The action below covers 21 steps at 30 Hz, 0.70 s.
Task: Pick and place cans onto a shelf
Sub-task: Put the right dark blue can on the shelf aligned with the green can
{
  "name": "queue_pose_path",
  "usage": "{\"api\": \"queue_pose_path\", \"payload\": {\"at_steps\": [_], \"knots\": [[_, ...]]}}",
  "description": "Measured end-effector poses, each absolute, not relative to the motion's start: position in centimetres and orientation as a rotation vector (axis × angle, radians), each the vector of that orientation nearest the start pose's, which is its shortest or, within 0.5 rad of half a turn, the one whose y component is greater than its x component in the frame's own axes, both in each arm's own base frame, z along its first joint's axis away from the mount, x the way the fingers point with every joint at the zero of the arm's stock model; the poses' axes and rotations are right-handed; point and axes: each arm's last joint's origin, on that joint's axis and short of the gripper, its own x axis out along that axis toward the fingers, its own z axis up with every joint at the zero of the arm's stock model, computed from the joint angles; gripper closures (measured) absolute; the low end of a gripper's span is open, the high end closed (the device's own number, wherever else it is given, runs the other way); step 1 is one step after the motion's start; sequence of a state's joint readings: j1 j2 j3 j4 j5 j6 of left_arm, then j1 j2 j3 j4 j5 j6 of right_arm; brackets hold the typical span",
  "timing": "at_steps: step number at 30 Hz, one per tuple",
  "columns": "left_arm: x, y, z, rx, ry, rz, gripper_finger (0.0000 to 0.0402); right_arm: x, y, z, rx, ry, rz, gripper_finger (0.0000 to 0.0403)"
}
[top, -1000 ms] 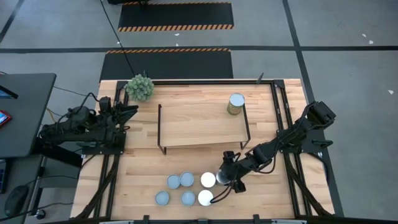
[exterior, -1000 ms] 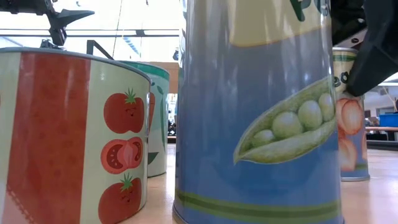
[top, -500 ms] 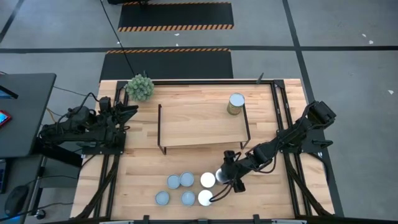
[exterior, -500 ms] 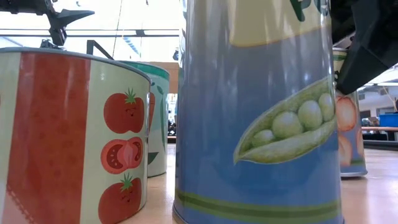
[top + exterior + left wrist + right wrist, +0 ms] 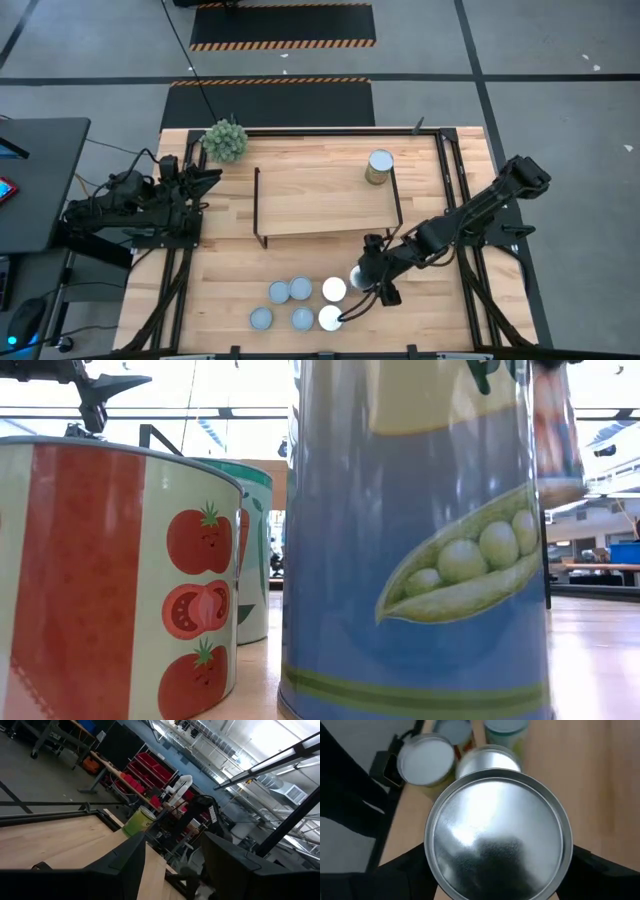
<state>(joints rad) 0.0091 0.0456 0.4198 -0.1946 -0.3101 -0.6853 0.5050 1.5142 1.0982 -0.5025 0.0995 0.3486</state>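
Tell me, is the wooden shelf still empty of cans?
No, in the high view one can already stands on the shelf, near its right end.

The tabletop [image 5: 220, 290] is pale, smooth wood with visible plank grain. The shelf [image 5: 320, 200] has a matching wood board on thin black metal frames. The held can [image 5: 497, 835] has a shiny, mirror-like metal lid; cans [image 5: 415, 540] beside it wear glossy printed labels.
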Motion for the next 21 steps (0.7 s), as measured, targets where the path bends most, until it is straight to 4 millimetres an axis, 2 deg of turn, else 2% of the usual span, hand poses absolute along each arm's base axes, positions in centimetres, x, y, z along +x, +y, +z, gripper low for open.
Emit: {"api": "queue_pose_path", "payload": {"at_steps": [7, 11, 21], "knots": [[5.6, 0.9, 27.8, -0.705, -0.281, 0.245, 0.02, 25.1, 12.1, 28.5, 0.065, 0.861, 0.067, 0.0094], [5.6, 0.9, 27.8, -0.705, -0.28, 0.245, 0.02, 23.5, 10.3, 30.0, 0.049, 0.846, -0.005, 0.0094], [5.6, 0.9, 27.8, -0.705, -0.28, 0.245, 0.02, 21.4, 5.7, 32.3, 0.039, 0.798, -0.139, 0.0093]]}}
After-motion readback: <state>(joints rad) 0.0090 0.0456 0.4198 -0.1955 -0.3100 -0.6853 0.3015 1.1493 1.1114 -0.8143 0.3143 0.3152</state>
